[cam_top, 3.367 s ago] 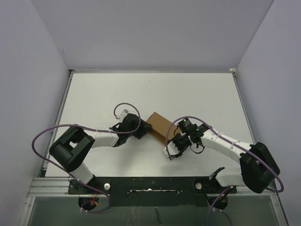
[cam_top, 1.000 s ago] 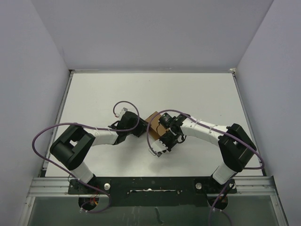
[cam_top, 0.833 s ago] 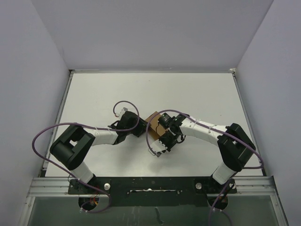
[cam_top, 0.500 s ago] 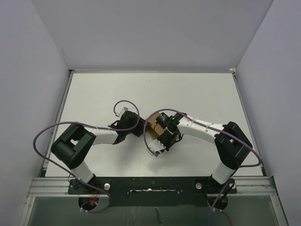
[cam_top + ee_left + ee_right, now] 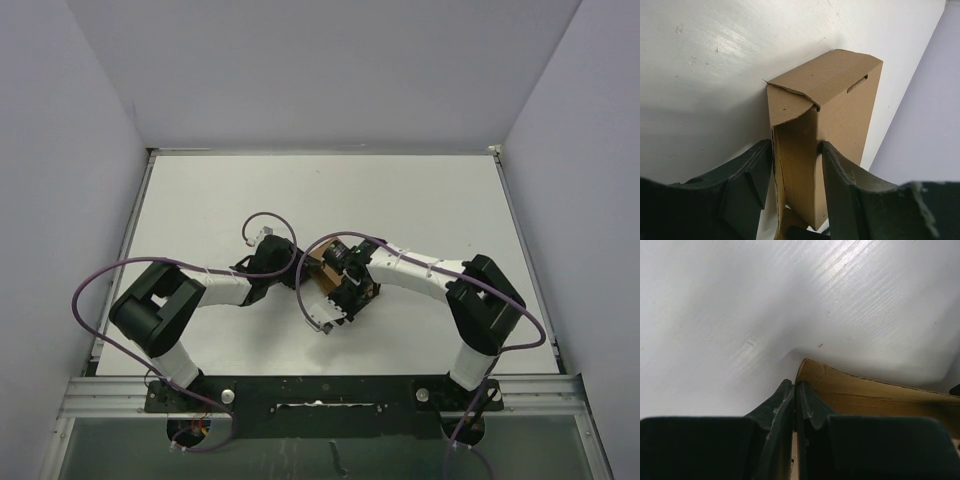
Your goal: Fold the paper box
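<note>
**A robotics lab test cell**

The work surface is a plain white table (image 5: 420, 200) enclosed by bare, pale grey panels: a back wall (image 5: 320, 70) and a side wall at each edge (image 5: 60, 200), like a purpose-built booth. Two white-and-black robot arms, the left arm (image 5: 225, 290) and the right arm (image 5: 415, 272), are bolted to a black mounting plate (image 5: 320, 393) at the near edge. The plate sits on a ribbed aluminium rail (image 5: 100, 400). Exposed purple cables (image 5: 76, 298) loop loosely off the arm joints. Up close in the wrist views, the tabletop is scuffed and lightly scratched.
</note>
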{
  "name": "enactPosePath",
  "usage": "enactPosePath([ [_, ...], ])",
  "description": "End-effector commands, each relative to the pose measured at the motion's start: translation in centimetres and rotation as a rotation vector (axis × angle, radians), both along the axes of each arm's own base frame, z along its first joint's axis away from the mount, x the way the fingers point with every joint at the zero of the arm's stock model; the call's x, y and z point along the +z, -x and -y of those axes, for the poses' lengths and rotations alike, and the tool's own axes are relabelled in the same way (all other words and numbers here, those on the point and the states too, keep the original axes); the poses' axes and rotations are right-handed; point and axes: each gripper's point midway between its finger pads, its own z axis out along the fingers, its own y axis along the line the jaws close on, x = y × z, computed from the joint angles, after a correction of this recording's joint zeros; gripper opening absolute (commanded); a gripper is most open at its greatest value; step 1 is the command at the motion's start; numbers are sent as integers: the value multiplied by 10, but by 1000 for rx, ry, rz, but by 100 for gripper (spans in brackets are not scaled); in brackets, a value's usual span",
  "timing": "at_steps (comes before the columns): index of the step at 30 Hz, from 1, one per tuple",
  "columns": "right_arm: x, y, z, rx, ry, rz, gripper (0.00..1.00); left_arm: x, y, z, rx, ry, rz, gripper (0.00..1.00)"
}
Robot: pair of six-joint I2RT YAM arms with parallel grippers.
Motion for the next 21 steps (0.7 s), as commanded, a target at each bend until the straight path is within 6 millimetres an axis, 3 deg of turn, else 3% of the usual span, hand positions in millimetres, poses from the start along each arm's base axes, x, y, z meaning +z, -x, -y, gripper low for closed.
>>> enactPosePath([
  [1,4,-2,-11,5,4,0,4,-32,12,-12,-23,-92,-72,41],
  [21,-1,0,-20,40,60,-14,4,-33,12,-11,-28,-79,-69,41],
])
